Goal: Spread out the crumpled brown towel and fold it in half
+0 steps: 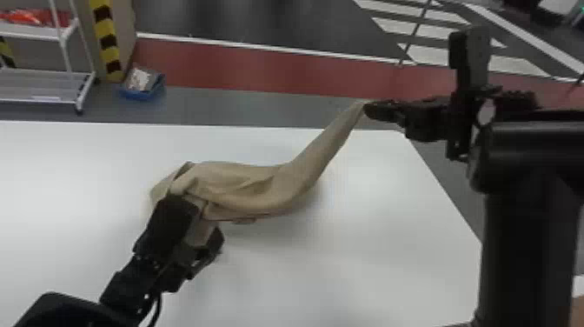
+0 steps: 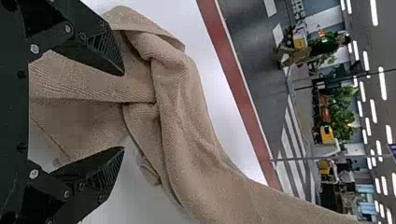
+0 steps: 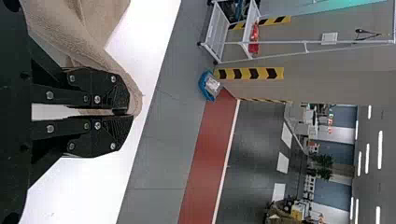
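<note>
The brown towel [image 1: 256,187] lies bunched on the white table, its right part drawn up in a long slanting strip to my right gripper [image 1: 369,108] near the table's far edge. In the right wrist view, my right gripper [image 3: 122,112] is shut on the towel's corner [image 3: 135,98]. My left gripper [image 1: 206,221] is at the towel's near left end. The left wrist view has the left gripper [image 2: 123,111] open, its fingers wide apart, with folds of the towel [image 2: 93,86] between and beyond them.
The white table [image 1: 347,261] extends around the towel, its right edge slanting beside the right arm. Beyond the far edge, a blue bin [image 1: 141,87] and a white rack [image 1: 43,87] stand on the floor.
</note>
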You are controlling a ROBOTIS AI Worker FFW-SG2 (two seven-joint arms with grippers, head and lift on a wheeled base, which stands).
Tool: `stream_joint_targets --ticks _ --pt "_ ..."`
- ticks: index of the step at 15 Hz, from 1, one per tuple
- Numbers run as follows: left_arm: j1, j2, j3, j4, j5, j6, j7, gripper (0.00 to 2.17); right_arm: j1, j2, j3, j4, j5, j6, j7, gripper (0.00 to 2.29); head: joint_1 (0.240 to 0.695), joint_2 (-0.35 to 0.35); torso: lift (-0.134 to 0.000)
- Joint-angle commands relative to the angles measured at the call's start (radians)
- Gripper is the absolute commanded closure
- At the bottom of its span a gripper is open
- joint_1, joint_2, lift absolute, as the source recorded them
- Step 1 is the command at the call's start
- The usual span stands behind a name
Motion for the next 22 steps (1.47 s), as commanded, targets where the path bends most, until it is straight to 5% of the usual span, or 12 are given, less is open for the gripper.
stream_joint_targets --ticks 1,2,4,7,8,12,13,14,15,16,17,22 --pt "-0.021 -0.003 0.012 0.020 -0.019 0.119 -0.027 1.10 0.003 -0.002 -0.023 -0.012 -0.017 0.008 0.000 1.06 0.695 -0.258 -0.124" --pt "-0.021 -0.003 0.025 0.021 -0.019 0.125 -0.038 1.31 0.003 -0.003 -0.038 -0.012 -0.020 0.011 0.000 1.06 0.695 -0.254 -0.124" --pt "-0.021 -0.003 0.043 0.018 -0.020 0.128 0.023 2.14 0.001 -0.003 -0.060 -0.013 -0.025 0.011 0.000 1.06 0.695 -0.250 -0.124" --pt "0.013 0.000 0.155 -0.115 0.003 0.153 -0.013 2.14 0.007 -0.031 -0.132 -0.013 -0.072 0.008 0.000 1.06 0.695 -0.225 -0.124" --pt "0.025 0.012 0.204 -0.177 0.020 0.168 -0.072 2.14 0.007 -0.048 -0.156 -0.013 -0.090 0.008 -0.002 1.06 0.695 -0.219 -0.124" --pt "-0.033 0.031 0.477 -0.295 0.133 0.279 -0.532 2.14 0.006 -0.109 -0.242 -0.012 -0.126 0.018 -0.003 1.06 0.675 -0.236 -0.124" --pt "-0.081 0.034 0.494 -0.281 0.119 0.300 -0.560 2.13 0.015 -0.111 -0.242 -0.012 -0.117 0.018 -0.003 1.06 0.668 -0.239 -0.124" --pt "-0.113 0.038 0.485 -0.252 0.113 0.315 -0.512 1.95 0.032 -0.114 -0.239 -0.013 -0.103 0.011 0.003 1.06 0.659 -0.239 -0.124" --pt "-0.146 0.034 0.471 -0.189 0.118 0.303 -0.397 1.37 0.047 -0.119 -0.233 -0.013 -0.090 0.002 0.005 1.06 0.649 -0.232 -0.124" --pt "-0.173 0.032 0.434 -0.148 0.113 0.315 -0.293 0.37 0.053 -0.114 -0.229 -0.012 -0.081 -0.001 0.005 1.06 0.641 -0.204 -0.124" --pt "-0.174 0.037 0.413 -0.135 0.096 0.349 -0.242 0.00 0.066 -0.114 -0.227 -0.013 -0.077 -0.004 0.008 1.06 0.642 -0.188 -0.124" --pt "-0.034 0.054 0.399 -0.244 0.109 0.426 -0.291 0.08 0.112 -0.117 -0.219 -0.016 -0.054 -0.035 0.026 1.06 0.695 -0.185 -0.124"
